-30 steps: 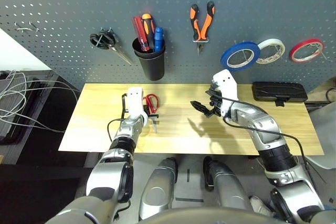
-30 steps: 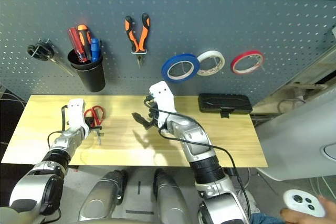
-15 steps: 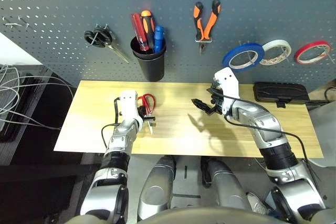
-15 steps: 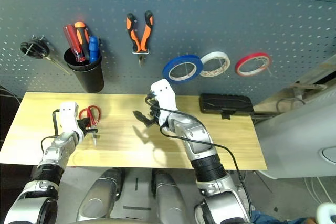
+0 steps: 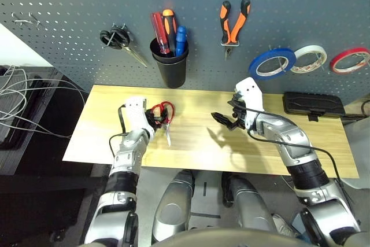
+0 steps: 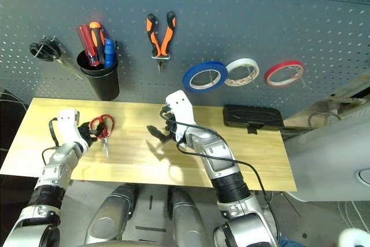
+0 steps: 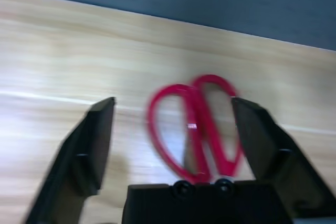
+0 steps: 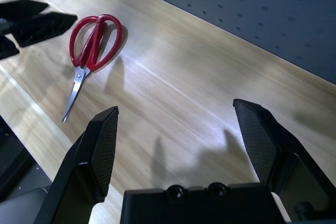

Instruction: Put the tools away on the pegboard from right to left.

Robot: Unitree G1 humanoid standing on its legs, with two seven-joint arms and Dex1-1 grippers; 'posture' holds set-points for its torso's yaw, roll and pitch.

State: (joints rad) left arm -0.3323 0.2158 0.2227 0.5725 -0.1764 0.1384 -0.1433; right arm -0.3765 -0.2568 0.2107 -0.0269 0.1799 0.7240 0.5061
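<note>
Scissors [image 7: 197,129] between open left tool [image 7: 173,129]

Red-handled scissors [image 6: 103,128] lie on the wooden table [image 6: 191,163], at nine o'clock from centre, just beside the left gripper [image 6: 88,132]. On the pegboard [image 6: 231,21], pliers [image 6: 161,30] hang at twelve, blue tape ring [image 6: 204,76] toward one o'clock

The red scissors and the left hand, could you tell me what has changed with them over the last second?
The left hand opened above the red scissors, which still lie flat on the table, handles between the spread fingers. The right hand stayed open above the table. The tools on the pegboard are unchanged.
</note>
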